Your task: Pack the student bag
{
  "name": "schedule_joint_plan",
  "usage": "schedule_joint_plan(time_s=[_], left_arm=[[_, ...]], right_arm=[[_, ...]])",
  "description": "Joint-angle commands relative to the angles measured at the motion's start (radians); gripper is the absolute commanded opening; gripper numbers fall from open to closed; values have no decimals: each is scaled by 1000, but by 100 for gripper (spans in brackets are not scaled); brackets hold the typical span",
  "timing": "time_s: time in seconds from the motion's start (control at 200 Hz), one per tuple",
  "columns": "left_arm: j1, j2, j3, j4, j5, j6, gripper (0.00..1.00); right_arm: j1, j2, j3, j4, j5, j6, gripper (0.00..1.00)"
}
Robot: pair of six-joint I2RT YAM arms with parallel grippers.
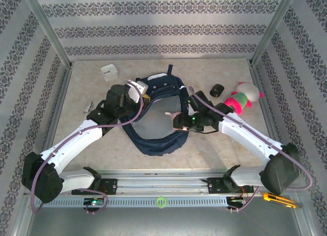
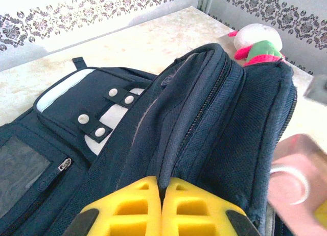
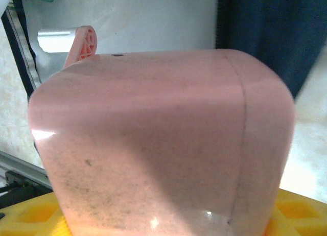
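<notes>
The backpack [image 1: 158,143] lies flat in the middle of the table [image 1: 204,150], main pocket gaping toward me, pale lining showing inside.

Step in hand, as I read it: get the pink sharpener [image 3: 153,139] into that opening. To do it well I'd hold the mouth wide and taut on the left side, bring the sharpener in low over the near rim, and watch the little crank [image 3: 84,42] so it doesn't snag on the zipper edge or the lining. I'd let go only once it's well past the rim and sitting on the bottom panel, otherwise it'll probably roll back out onto the table.

Left gripper [image 2: 162,189]: yellow fingers pressed right together, and it looks like they're pinching a fold of the backpack's upper rim to prop the pocket open.

Right gripper [image 1: 180,117]: fingers set about halfway apart, clamped on either side of the sharpener, which hangs just over the right edge of the opening.

The plush toy [image 1: 244,97] sits off to the right, well apart from the backpack.
</notes>
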Motion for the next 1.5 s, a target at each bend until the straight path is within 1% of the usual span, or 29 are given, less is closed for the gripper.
schedule_joint_plan(time_s=[0.0,0.17,0.325,0.37,0.45,0.515,0.625,0.715,0.779,0.854,0.939,1.014,1.044,1.074,1.094,1.119,1.144,1.164,1.204,1.249,1.309,1.389,1.494], left_arm=[[20,-13,50,118,6,-43,0],[20,2,65,127,22,-48,0],[19,10,70,133,30,-54,0],[20,12,74,129,32,-57,0],[20,11,76,133,39,-61,0],[20,9,75,129,38,-58,0],[20,5,77,120,28,-45,0],[20,9,78,116,32,-43,0],[20,13,75,116,37,-43,0],[20,12,66,116,40,-48,0],[20,11,49,99,62,-41,0],[19,10,39,53,101,-21,0],[19,11,34,32,132,-13,4],[20,10,28,13,157,-7,11],[20,9,24,0,167,-11,19],[20,3,20,-11,172,-25,35],[19,-5,13,-15,172,-37,47],[20,-12,6,-17,172,-43,53],[19,-31,-7,-17,163,-50,61],[20,-51,-19,-19,126,-63,66],[21,-73,-28,-32,61,-76,70],[29,-86,-34,-64,4,-91,72],[59,-82,-30,-124,-29,-130,73]], right_arm=[[27,51,13,138,-27,75,63],[44,139,32,252,-65,114,64],[38,228,62,325,-62,119,67],[33,253,75,345,-66,116,70],[32,282,83,386,-73,125,80],[31,275,77,400,-71,129,83],[28,211,25,387,-58,137,84],[38,134,-50,379,-52,162,82],[63,71,-110,380,-51,184,80],[97,-16,-176,377,-19,205,78],[116,-118,-232,368,21,213,78],[116,-206,-242,326,49,190,77],[114,-236,-233,297,65,170,77],[113,-263,-219,260,75,147,77],[111,-279,-207,236,83,129,77],[109,-296,-188,208,90,110,77],[105,-311,-169,181,100,90,77],[102,-321,-153,165,108,76,77],[97,-337,-118,124,113,43,77],[93,-345,-79,96,116,12,77],[92,-343,-35,72,120,-25,76],[93,-317,0,79,112,-75,75],[114,-243,26,115,115,-160,73]])
